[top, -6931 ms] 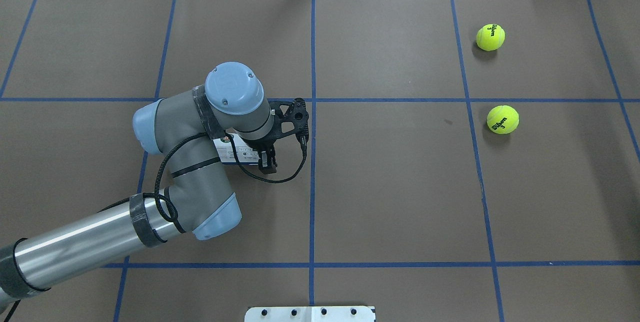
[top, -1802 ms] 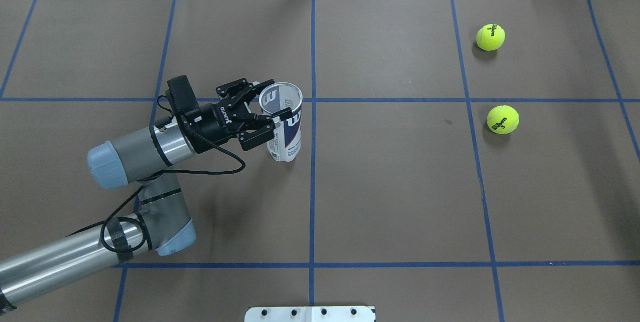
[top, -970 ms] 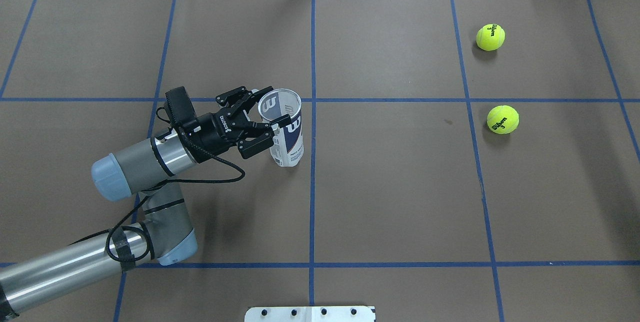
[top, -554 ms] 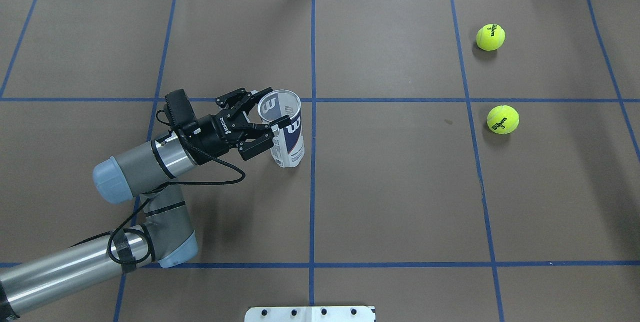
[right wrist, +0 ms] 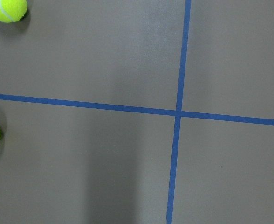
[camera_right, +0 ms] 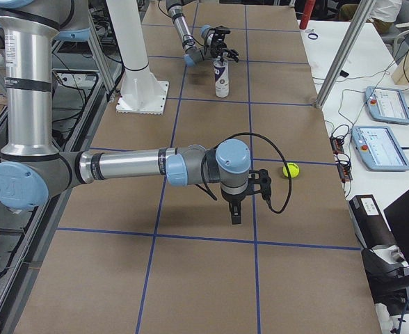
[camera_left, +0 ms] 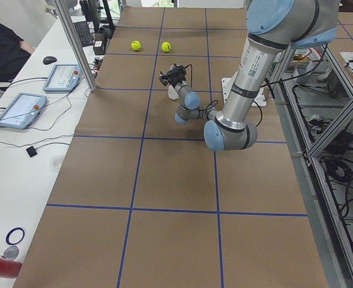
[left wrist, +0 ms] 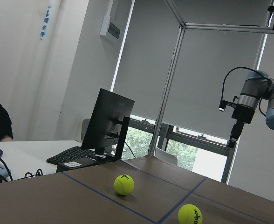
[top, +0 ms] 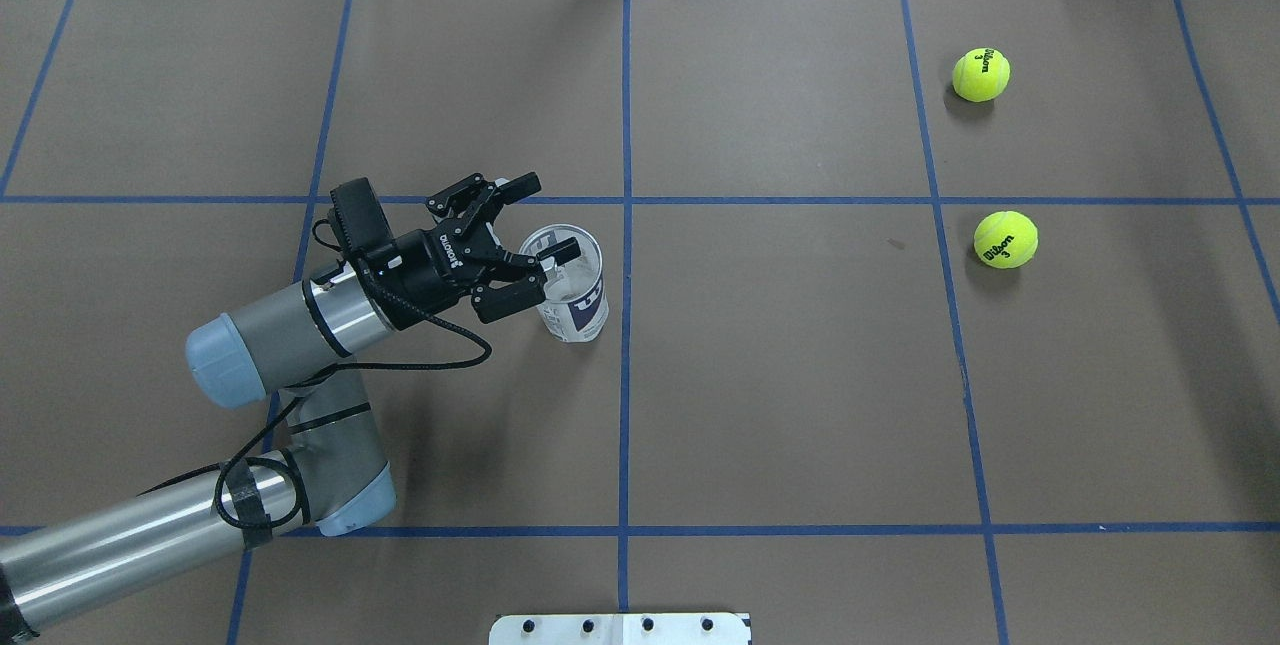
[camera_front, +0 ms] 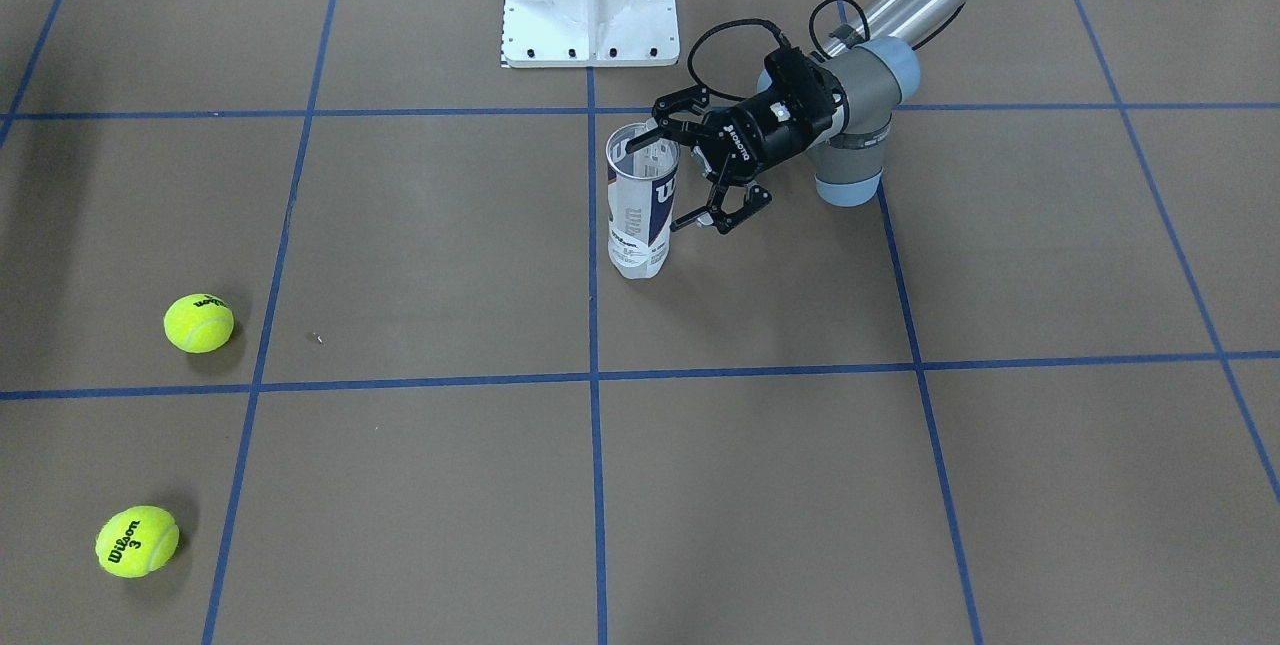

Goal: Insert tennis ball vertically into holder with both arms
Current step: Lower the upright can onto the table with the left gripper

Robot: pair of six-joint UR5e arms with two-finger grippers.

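The holder (top: 575, 287), a clear can with a silvery rim and a white-and-navy label bearing a large W, stands upright near the table's middle. The left tool (top: 545, 218) is spread wide about its top, gripping nothing. The nearer tennis ball (top: 1005, 239) and the farther tennis ball (top: 980, 74), both printed "Wilson 3", lie toward the table's right end. Whether the right tool (camera_right: 236, 216) is parted, I cannot tell.

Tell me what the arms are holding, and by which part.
Nothing, it seems. The left gripper is open, one of its fingers over the can, not clamping. The right gripper looks empty.
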